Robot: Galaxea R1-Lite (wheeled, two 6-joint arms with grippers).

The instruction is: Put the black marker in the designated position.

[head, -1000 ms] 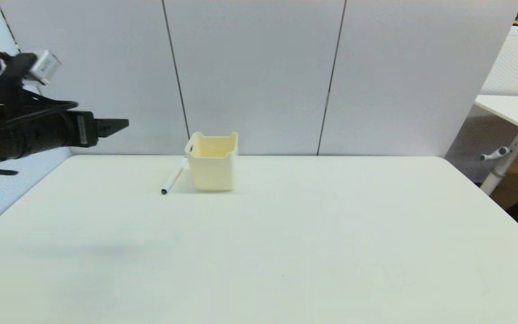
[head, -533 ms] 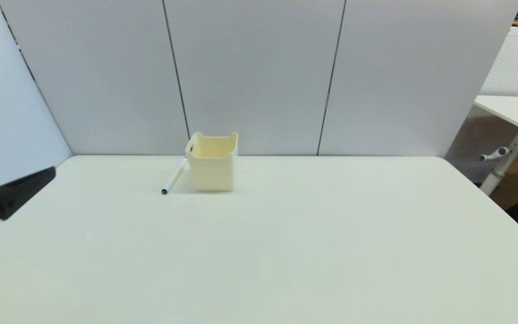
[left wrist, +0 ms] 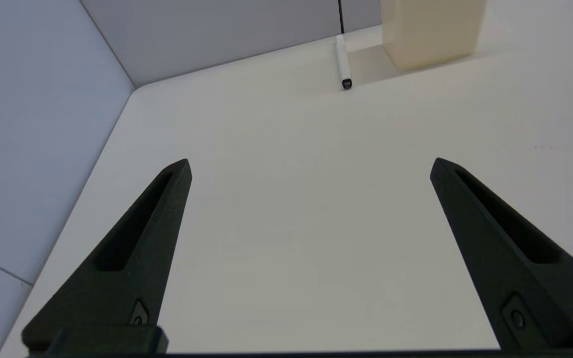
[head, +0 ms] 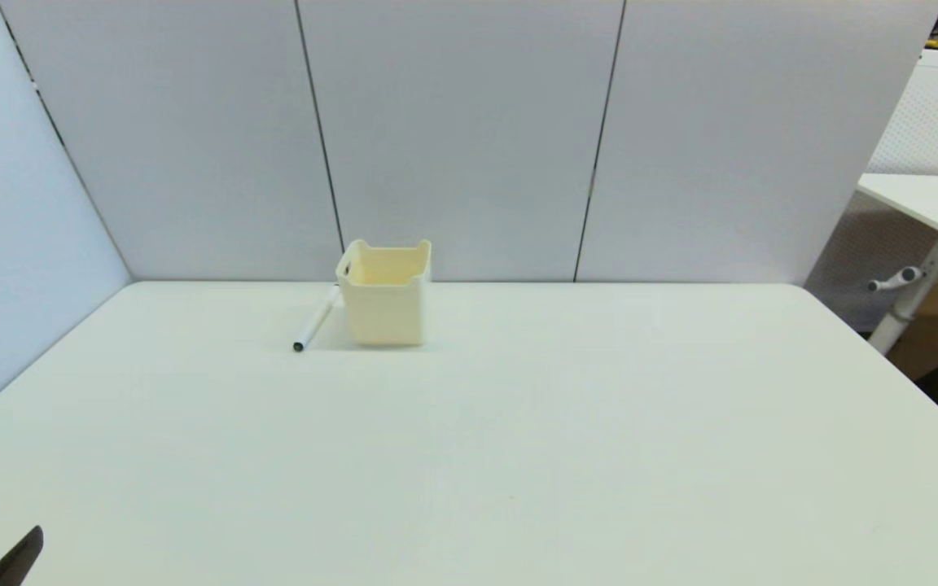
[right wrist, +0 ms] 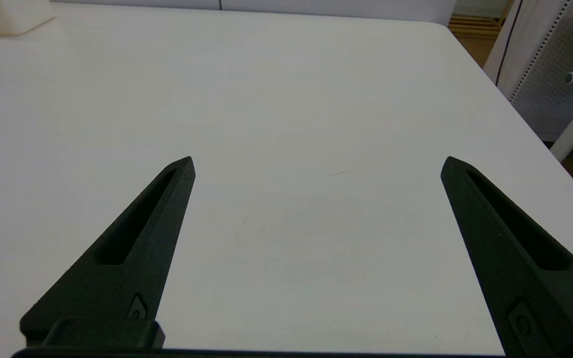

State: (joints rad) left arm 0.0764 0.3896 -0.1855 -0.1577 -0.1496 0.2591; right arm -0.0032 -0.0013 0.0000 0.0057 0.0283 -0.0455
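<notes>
The black marker (head: 316, 319) is a slim pen w/ a white barrel and a small black tip at the end nearest the robot. It lies flat on the white table (head: 518, 456), just beside the cream bin (head: 385, 291) on the bin's left, angled so its far end sits close to the bin's top-left corner and its near tip points away from the bin. In the left wrist view the marker (left wrist: 342, 62) shows its black end cap, w/ the bin (left wrist: 430, 30) right next to it.

Left gripper (left wrist: 309, 166): low over the table's near left corner, well apart from the bin, fingers (left wrist: 137, 248) spread wide, nothing between them. Only one fingertip (head: 17, 561) shows in the head view.

Right gripper (right wrist: 316, 164): over the near right part of the table, well apart from the bin, fingers spread wide too, holding nothing.
</notes>
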